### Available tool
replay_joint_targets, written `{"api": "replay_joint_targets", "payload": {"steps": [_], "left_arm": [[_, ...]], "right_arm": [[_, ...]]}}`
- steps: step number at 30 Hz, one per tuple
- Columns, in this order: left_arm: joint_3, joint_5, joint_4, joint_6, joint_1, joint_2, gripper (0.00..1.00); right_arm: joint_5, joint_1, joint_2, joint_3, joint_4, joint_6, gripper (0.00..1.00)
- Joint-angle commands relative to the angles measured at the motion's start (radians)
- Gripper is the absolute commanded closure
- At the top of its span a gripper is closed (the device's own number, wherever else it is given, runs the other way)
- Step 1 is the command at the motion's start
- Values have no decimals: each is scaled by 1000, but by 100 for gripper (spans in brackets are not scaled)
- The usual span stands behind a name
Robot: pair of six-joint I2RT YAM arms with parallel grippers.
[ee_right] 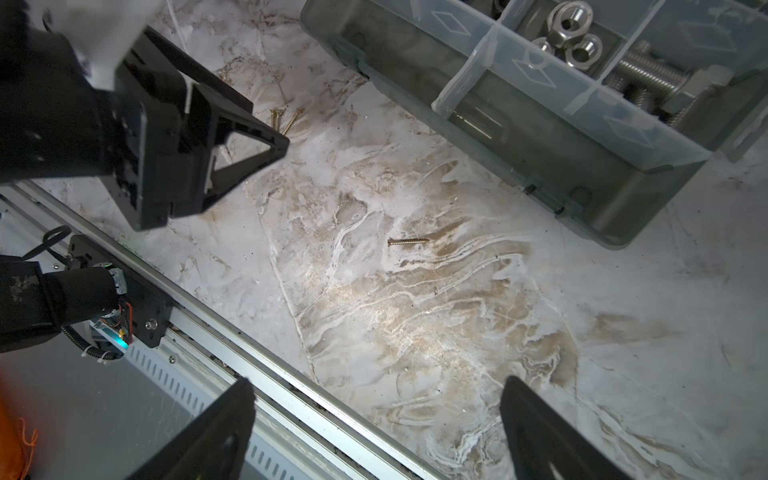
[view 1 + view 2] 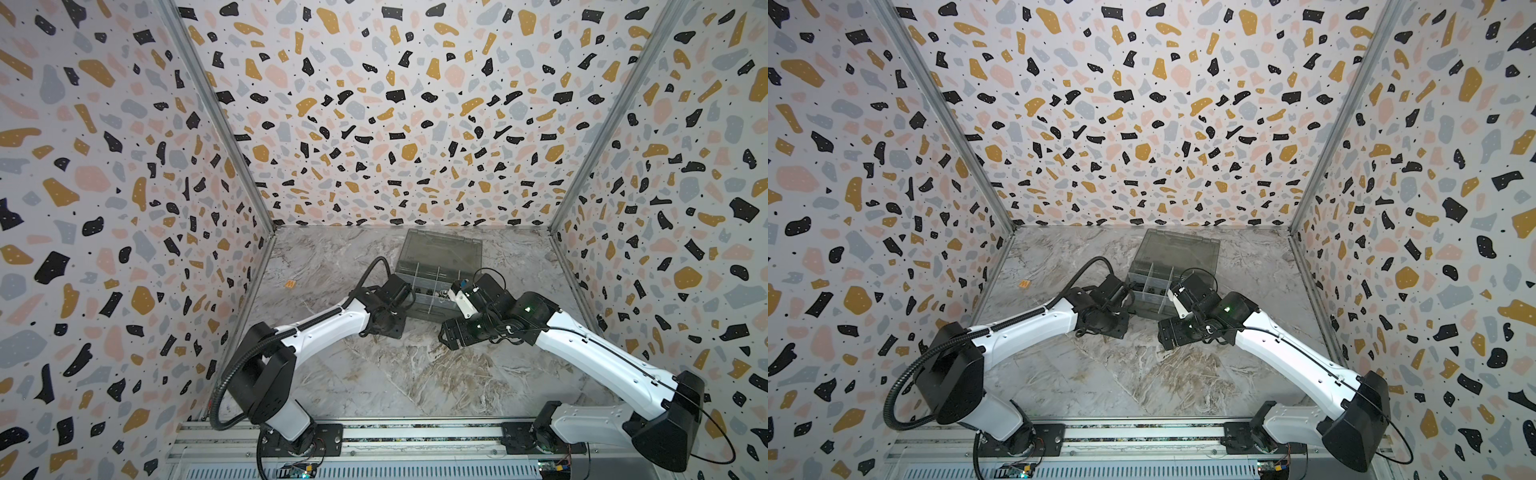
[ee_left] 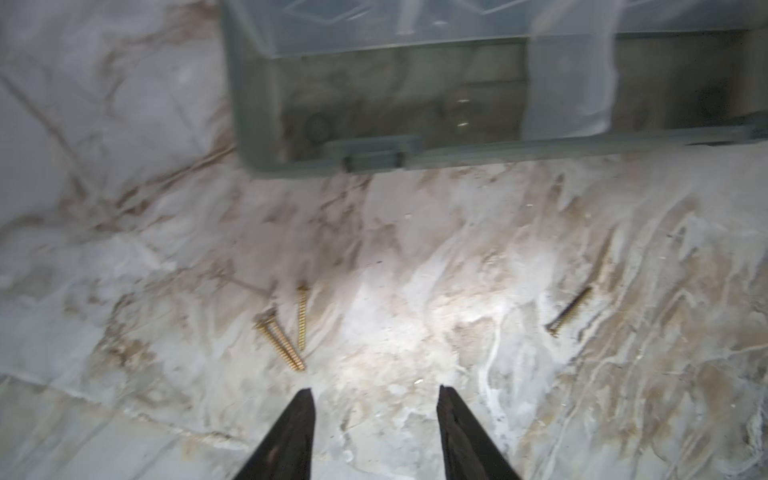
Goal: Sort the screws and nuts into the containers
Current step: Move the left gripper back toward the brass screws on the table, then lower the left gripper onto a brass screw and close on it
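Note:
Four thin screws lie loose on the marble table in front of the grey organiser box (image 2: 440, 253) (image 2: 1177, 249). Three brass screws (image 3: 282, 343) (image 1: 274, 117) lie close together in a V, and a darker screw (image 3: 569, 311) (image 1: 408, 241) lies apart from them. My left gripper (image 3: 374, 390) (image 2: 390, 328) hangs open just short of the brass screws, with nothing between its fingers. My right gripper (image 1: 376, 382) (image 2: 446, 336) is wide open and empty above the table in front of the box. In the containers (image 1: 519, 137) lie silver nuts (image 1: 575, 31) and, one compartment over, thick silver bolts (image 1: 648, 70).
The box's lid stands open towards the back wall. A small orange scrap (image 2: 290, 284) lies on the table to the left. The metal front rail (image 1: 232, 332) runs along the front edge of the table. Patterned walls close in three sides.

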Motion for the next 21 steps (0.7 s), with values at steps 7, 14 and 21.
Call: {"api": "replay_joint_targets", "payload": {"steps": [7, 14, 21], "left_arm": [[157, -17, 10, 95, -161, 197, 49], [231, 6, 18, 110, -236, 303, 51], [287, -7, -2, 137, -282, 385, 54]], "right_arm": [[-6, -108, -215, -58, -181, 51, 6], [21, -122, -318, -76, -283, 114, 6], [48, -123, -381, -64, -348, 145, 6]]}}
